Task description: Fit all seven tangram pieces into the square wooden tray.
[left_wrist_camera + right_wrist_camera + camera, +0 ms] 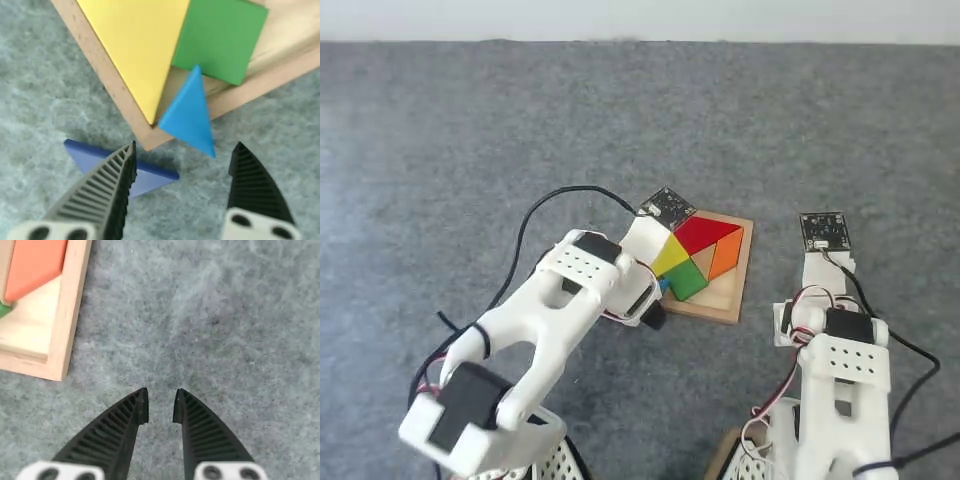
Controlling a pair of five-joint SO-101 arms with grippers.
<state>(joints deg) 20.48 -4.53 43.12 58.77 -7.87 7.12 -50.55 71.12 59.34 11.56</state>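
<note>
Tray (112,80): bare matt wood; yellow pc (135,45) smooth; tbl cover (40,100) fuzzy cloth.

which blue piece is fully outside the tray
The darker blue piece, lying flat on the carpet just off the tray corner. The lighter blue triangle instead lies across the tray's rim, partly inside.

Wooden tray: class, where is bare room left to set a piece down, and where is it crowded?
Free: bare floor between green square, orange piece and tray rim. Crowded: the corner by the left gripper, where a blue triangle straddles the rim.
</note>
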